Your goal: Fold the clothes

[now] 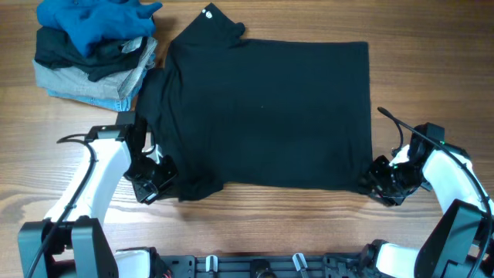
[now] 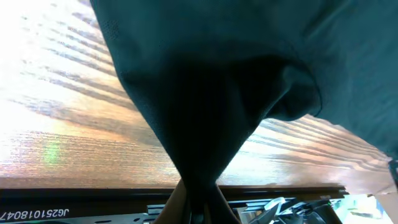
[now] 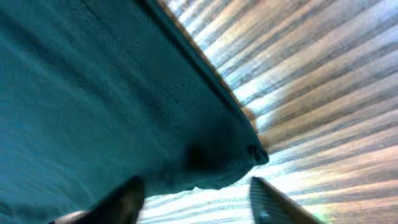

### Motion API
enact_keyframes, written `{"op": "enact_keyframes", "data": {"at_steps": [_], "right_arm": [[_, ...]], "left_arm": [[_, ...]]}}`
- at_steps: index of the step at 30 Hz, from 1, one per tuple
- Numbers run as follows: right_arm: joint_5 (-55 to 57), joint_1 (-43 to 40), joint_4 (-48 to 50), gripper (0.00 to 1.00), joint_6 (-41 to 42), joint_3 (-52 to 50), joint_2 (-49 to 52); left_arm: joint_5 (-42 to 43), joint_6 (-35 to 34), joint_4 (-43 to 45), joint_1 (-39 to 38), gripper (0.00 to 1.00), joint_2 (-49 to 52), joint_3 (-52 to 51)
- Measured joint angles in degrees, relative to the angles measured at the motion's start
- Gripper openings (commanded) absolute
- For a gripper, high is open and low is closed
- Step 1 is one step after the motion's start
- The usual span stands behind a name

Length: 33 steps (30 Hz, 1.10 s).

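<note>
Two wrist views: left gripper (image 2: 198, 204) pinching bunched hem; right gripper (image 3: 198, 198) spread wide at corner; overhead shows both.
Black T-shirt (image 1: 262, 108): flat, rumpled at 7 o'clock.

A wooden table (image 1: 432, 69) with light brown, streaked grain spreads out on every side of the left hand (image 1: 157, 181) and the right hand (image 1: 380, 184). In the left wrist view, glare washes the wood pale to one side of that hand. Behind both hands, along the table's near edge, runs a black rail (image 1: 255, 266) carrying small metal fittings. Close to the left hand, the rail bears white printed characters (image 2: 34, 213), only partly in frame.
</note>
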Motion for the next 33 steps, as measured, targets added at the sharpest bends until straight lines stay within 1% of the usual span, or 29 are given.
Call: {"op": "enact_keyframes", "data": {"at_steps": [4, 7, 9, 11, 12, 13, 15, 17, 20, 22, 23, 25, 26, 28, 33], "right_arm": [[0.92, 0.00, 1.75, 0.65, 1.33, -0.44, 0.00], [1.42, 0.00, 4.15, 0.62, 3.72, -2.82, -0.02], [1.99, 0.00, 4.52, 0.49, 5.38, -2.89, -0.02], [2.36, 0.00, 5.88, 0.25, 6.49, -3.04, -0.02], [2.45, 0.00, 5.86, 0.18, 6.51, -3.15, -0.02], [2.58, 0.00, 5.44, 0.12, 6.62, -3.15, -0.02], [2.60, 0.00, 3.45, 0.04, 6.45, -3.13, 0.00], [2.78, 0.00, -0.90, 0.04, 5.49, -1.14, 0.11], [2.12, 0.00, -7.26, 0.04, 3.61, 6.60, 0.22], [-1.81, 0.00, -7.39, 0.04, 1.81, 11.96, 0.20], [-4.04, 0.00, -5.97, 0.04, 1.05, 12.79, 0.20], [-7.63, 0.02, 1.09, 0.04, 0.63, 13.07, 0.20], [-8.31, 0.02, 3.32, 0.04, 0.79, 13.09, 0.20], [-9.11, 0.02, 5.95, 0.04, 1.62, 13.07, 0.20], [-8.57, 0.02, 8.90, 0.04, 7.74, 13.07, 0.20]], "left_arm": [[-0.02, 0.00, 0.00, 0.00, 0.04, 0.00, 0.68], [-0.02, 0.00, 0.04, 0.00, 0.04, 0.00, 0.70], [-0.02, 0.02, 0.02, 0.00, 0.04, 0.00, 0.70], [-0.02, 0.00, 0.04, 0.00, 0.04, 0.00, 0.70], [0.00, 0.00, 0.00, 0.00, 0.04, 0.00, 0.70], [-0.02, 0.02, -0.02, 0.00, 0.04, 0.00, 0.70], [-0.04, 0.02, -0.09, 0.00, 0.04, 0.00, 0.70], [-0.02, 0.00, -0.22, 0.00, 0.04, 0.00, 0.70], [-0.09, 0.04, -1.92, 0.00, 0.04, 0.09, 1.68], [-0.17, 0.20, -3.69, 0.00, 0.04, 0.07, 5.84], [-0.24, 0.20, -2.78, 0.00, 0.04, 0.07, 9.03], [-0.46, 0.87, 5.01, 0.00, 0.04, 0.04, 12.35], [-0.63, 1.05, 7.28, 0.00, 0.04, 0.02, 12.81], [-1.09, 1.77, 11.56, 0.00, 0.04, 0.02, 12.87], [-1.51, 2.62, 20.98, 0.00, 0.04, 0.02, 12.87]]}}
